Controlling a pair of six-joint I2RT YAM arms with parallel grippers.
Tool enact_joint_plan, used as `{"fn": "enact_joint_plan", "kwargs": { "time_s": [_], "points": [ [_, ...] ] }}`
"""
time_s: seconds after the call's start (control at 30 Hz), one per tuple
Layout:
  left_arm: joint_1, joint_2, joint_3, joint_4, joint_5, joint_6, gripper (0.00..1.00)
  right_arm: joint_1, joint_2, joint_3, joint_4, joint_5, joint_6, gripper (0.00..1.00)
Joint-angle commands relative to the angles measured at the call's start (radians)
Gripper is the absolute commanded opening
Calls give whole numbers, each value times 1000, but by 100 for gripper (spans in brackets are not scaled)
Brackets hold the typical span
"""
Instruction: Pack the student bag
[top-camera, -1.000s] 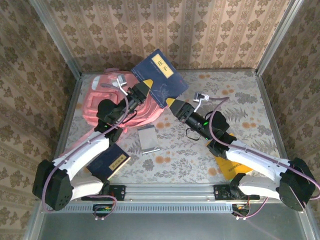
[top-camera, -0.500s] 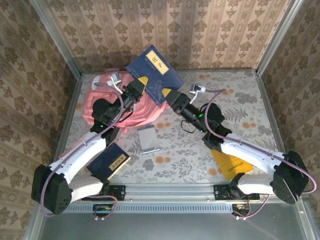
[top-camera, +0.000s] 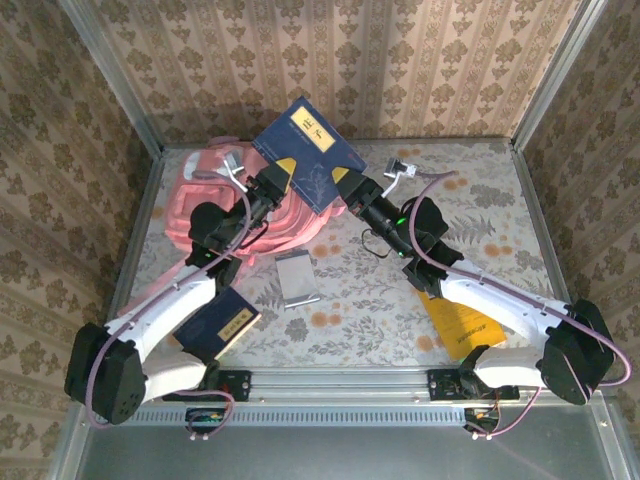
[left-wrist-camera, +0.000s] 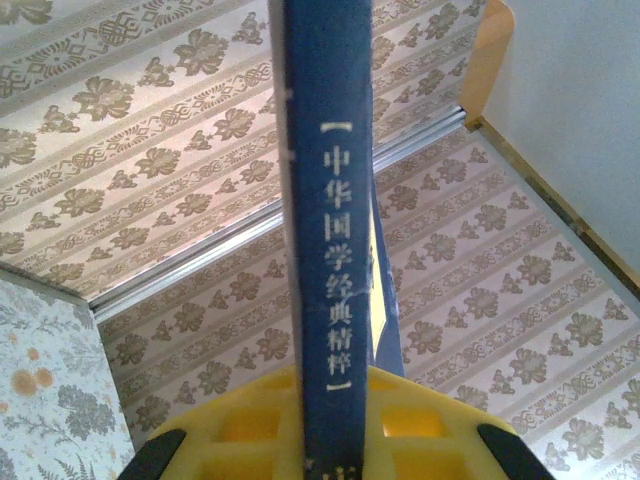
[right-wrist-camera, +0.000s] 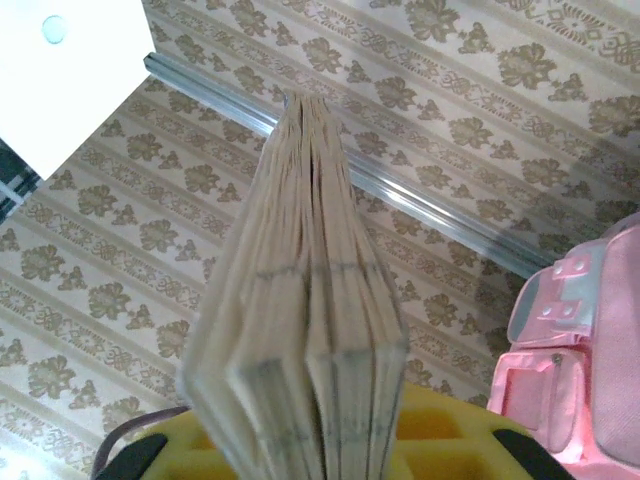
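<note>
Left gripper (top-camera: 284, 176) is clamped tight on the spine of the blue book (top-camera: 312, 150), and right gripper (top-camera: 343, 184) is pinched on the page edge opposite. So both are holding the one book, up in the air and tilted, just to the right of the student bag (top-camera: 205, 195). The bag lies flat on the table (top-camera: 480, 200), over at its far left.

My take on doing this step well: it looks like a handover from the left gripper to the right, so the arms need to move as a pair or the book twists between them. I'd tip the book so a narrow edge leads toward the bag's mouth. The left gripper should let go only once the right one has a firm hold. The page-edge grip looks like the weaker one, since the pages fan out a bit in the right wrist view.

What's in the way: the left arm crosses over the bag, so I can't tell how wide the opening is. Soft fabric could fold and block the book.

Other stuff: a second blue book (top-camera: 226, 322) sits on the near side of the bag. A flat grey thing (top-camera: 297, 278) lies near and right of the bag. An orange booklet (top-camera: 457, 326) is well off to the bag's right, partly under the right arm.
</note>
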Motion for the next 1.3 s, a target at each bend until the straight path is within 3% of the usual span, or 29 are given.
{"fn": "enact_joint_plan", "kwargs": {
  "time_s": [0.0, 0.07, 0.13, 0.23, 0.33, 0.4, 0.5, 0.57, 0.9, 1.17, 1.27],
  "points": [
    [10, 11, -25, 86, -11, -20, 0, -12, 7, -6, 60, 39, -5, 17],
    [12, 13, -34, 90, -5, -27, 0, -17, 17, -5, 69, 43, -3, 12],
    [12, 13, -42, 91, -1, -34, 0, -18, 34, -1, 80, 37, -1, 0],
    [22, 11, -40, 81, 24, -37, 2, -19, 46, -6, 90, 41, -9, 0],
    [61, -4, -23, -19, 83, -29, 36, -33, -8, -31, 4, 86, -49, 0],
    [109, -34, 12, -208, 130, 30, 48, -45, -71, -39, -131, 127, -108, 0],
    [146, -75, 166, -760, 90, 331, 57, -69, -166, -62, -328, 188, -166, 0],
    [160, -40, 285, -1032, 8, 504, 57, -100, -216, -91, -413, 189, -171, 0],
    [285, 334, 649, -1365, 40, 868, 53, -208, -327, -231, -496, 23, -222, 0],
    [367, 600, 836, -1435, 193, 996, 49, -215, -385, -216, -577, -24, -340, 0],
    [368, 677, 877, -1429, 258, 1016, 41, -215, -410, -223, -585, -45, -380, 0]
  ]
}}
